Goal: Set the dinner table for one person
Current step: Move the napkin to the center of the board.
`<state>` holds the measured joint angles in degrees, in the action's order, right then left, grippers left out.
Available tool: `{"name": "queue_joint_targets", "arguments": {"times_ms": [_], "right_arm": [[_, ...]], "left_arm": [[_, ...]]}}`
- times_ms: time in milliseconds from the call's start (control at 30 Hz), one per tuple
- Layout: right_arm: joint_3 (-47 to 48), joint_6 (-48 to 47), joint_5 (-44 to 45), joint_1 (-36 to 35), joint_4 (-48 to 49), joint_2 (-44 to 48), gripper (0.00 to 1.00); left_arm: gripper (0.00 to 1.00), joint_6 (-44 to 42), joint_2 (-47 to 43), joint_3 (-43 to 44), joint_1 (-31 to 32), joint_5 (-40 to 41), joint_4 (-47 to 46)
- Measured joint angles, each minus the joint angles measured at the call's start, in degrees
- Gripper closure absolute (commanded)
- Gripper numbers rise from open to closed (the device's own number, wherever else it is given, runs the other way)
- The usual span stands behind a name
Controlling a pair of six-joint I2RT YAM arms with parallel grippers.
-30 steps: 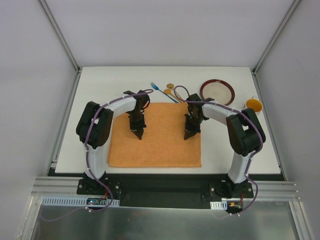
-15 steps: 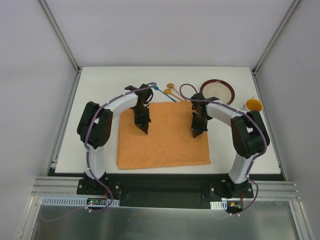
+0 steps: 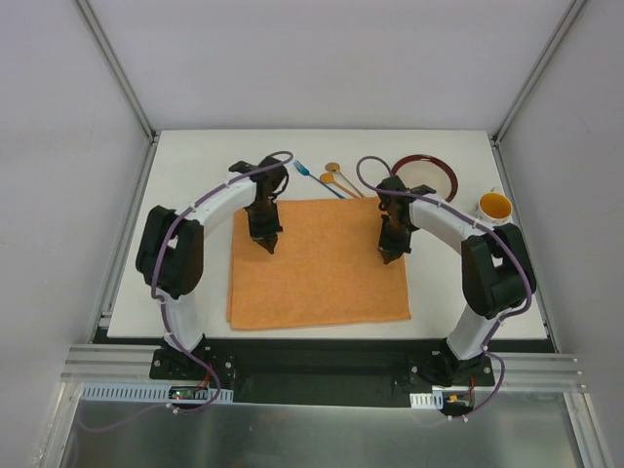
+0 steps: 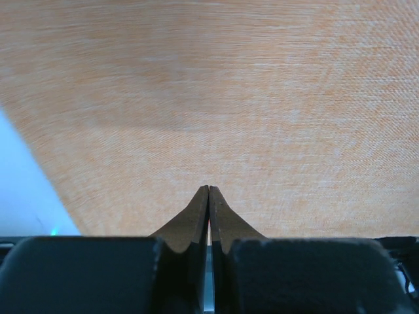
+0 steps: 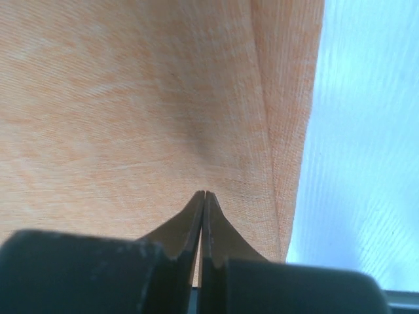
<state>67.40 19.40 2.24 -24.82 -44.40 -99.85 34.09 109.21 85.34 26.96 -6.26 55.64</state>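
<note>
Dinner table (image 3: 185, 175) carries an orange placemat (image 3: 322, 278) mid-frame; left gripper (image 3: 265, 246) and right gripper (image 3: 390, 255) both pinched tight over it.

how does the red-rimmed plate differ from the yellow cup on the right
The plate is wide and flat with a dark red rim and pale centre; the cup is smaller and yellow inside. The plate lies further back, partly behind the right arm; the cup sits nearer the right edge, fully visible. Both are round and rest on the table, off the orange placemat.
</note>
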Motion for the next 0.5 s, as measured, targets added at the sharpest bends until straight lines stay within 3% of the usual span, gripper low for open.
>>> {"name": "queue_joint_targets", "arguments": {"times_ms": [200, 500], "right_arm": [[12.33, -4.46, 1.42, 0.74, -1.77, -0.92, 0.99], [28.09, -11.50, -4.46, 4.28, -0.02, -15.78, 0.99]], "left_arm": [[1.00, 2.49, -8.66, -6.62, -7.45, 5.40, 0.31], [1.00, 0.07, -2.62, -10.80, -9.25, 5.51, -3.67]]}}
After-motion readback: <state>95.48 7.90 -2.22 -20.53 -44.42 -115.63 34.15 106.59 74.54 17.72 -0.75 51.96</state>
